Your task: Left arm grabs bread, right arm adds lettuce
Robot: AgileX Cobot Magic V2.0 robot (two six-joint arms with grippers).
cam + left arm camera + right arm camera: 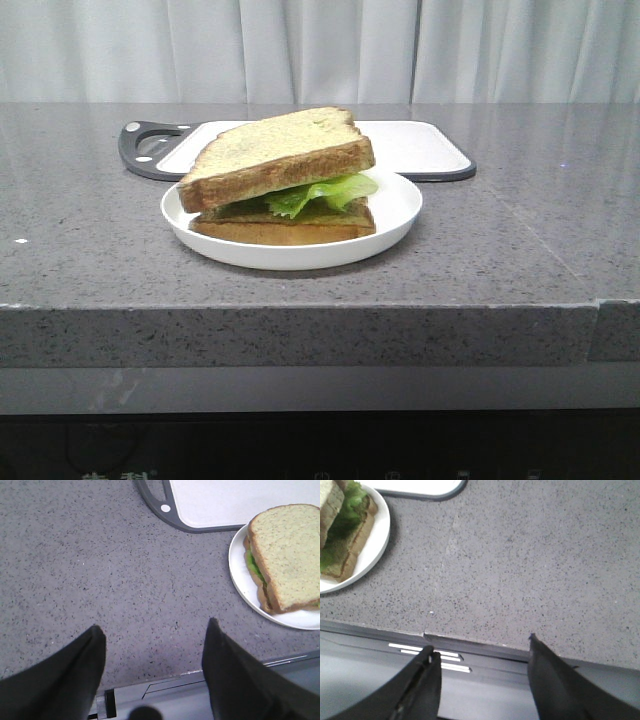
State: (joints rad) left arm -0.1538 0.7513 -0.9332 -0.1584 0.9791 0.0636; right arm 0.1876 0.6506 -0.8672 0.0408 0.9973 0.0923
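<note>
Sandwich looks done: bread [280,150] tilts on lettuce [325,190] on the white plate [395,215] mid-counter, left gripper [155,652] and right gripper [482,672] both part open, empty, near edge; best stay clear.

The front camera sits low and close, facing forward across the grey speckled stone worktop [100,260] toward the round white plate [400,205]. Both wrist cameras look steeply down over its near edge, each catching that plate [239,575] [377,535] at a corner.
</note>
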